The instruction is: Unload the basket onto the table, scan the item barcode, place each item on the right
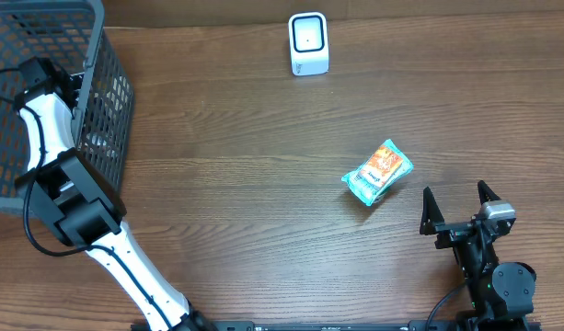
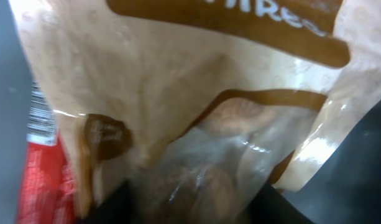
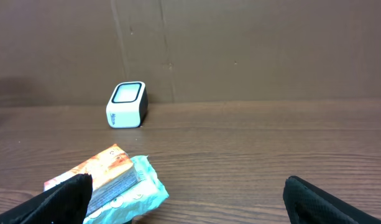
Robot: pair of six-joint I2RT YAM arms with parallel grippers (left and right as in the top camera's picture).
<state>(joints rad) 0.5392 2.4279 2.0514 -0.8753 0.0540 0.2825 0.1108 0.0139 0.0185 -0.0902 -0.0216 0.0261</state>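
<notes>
- Far left: the mesh basket (image 1: 107,110) stands at the table's (image 1: 245,184) left edge. I have the left claw (image 1: 40,77) reaching down inside it.
- Left wrist view: a tan bag (image 2: 178,106) with white lettering on a brown band and a clear window fills the frame, right at the claw. A red packet (image 2: 44,180) and a white label (image 2: 41,115) show beside it on the left.
- Left claw state: I cannot tell whether it is released or already clenched on the tan bag. The view is too close and too blurred.
- Handling, tan bag: I judge it light, soft and crinkly, with a glossy film that may slip. The contents look brittle. I would take hold at a flat sealed edge and pinch gently, away from the window.
- Centre, far side: the scanner (image 1: 308,43) sits upright, well apart from everything else, with its window toward the near side.
- Right of centre: a teal packet (image 1: 378,172) lies flat on the table, between the scanner and the right arm. It could equally be the item to scan. It looks light and pliable, and I would grip it across the short sides.
- Near right: the right claw (image 1: 454,189) is released, jaws spread wide, holding nothing. It hovers just beside the teal packet.
</notes>
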